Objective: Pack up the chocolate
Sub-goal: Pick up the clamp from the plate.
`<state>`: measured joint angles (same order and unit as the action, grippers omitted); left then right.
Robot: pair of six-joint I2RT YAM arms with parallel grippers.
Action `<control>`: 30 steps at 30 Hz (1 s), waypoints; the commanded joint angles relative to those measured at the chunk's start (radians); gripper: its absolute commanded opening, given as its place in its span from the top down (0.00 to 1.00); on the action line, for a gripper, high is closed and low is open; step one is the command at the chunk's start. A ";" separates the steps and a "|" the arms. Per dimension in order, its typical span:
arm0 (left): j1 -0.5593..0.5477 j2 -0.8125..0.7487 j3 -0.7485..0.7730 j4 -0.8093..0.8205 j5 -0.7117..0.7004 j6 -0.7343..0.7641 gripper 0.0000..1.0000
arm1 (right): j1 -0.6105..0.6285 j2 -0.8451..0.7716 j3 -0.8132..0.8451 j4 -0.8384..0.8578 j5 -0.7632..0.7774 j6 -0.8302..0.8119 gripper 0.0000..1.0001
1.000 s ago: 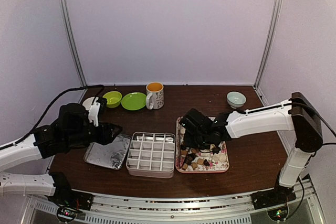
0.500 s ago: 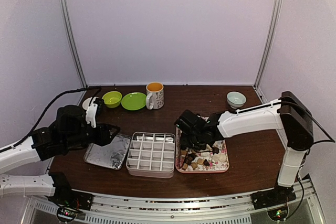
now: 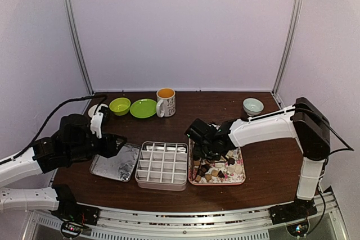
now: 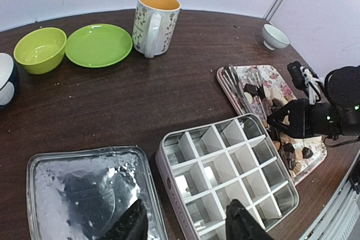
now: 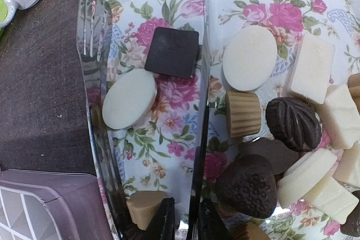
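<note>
Right wrist, right end effector (image 5: 185, 226) nearly closed about tongs (image 5: 94, 66) arm, grip unclear, chocolate (image 5: 247, 186) just beside

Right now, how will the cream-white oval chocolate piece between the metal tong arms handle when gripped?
Cream-white oval chocolate piece: smooth-faced, so probably slippery against the thin metal tongs. It lies flat on the pink floral tray, so it likely slides rather than rolls. Small, presumably light; hard squeezing might mark it.

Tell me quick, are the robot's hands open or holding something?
Left gripper: open, holding nothing.
Right gripper: fingers nearly together beside the metal tongs; whether it grips them cannot be told.
</note>
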<state>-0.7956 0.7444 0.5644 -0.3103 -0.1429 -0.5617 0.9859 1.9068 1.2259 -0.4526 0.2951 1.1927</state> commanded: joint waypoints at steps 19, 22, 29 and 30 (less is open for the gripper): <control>-0.001 0.005 0.057 -0.018 -0.022 0.041 0.49 | -0.004 -0.220 -0.080 0.073 0.109 -0.012 0.99; -0.001 0.004 0.078 -0.030 -0.018 0.043 0.50 | -0.005 -0.263 -0.080 0.066 0.118 -0.024 1.00; -0.001 0.011 0.122 -0.019 0.025 0.051 0.46 | -0.003 -0.344 -0.099 0.107 0.112 -0.155 1.00; -0.001 0.019 0.133 -0.010 0.042 0.051 0.45 | -0.003 -0.357 -0.109 0.134 0.093 -0.195 1.00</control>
<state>-0.7956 0.7502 0.6392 -0.3538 -0.1448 -0.5301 0.9859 1.6047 1.1477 -0.3866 0.3805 1.1259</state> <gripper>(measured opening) 0.532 0.026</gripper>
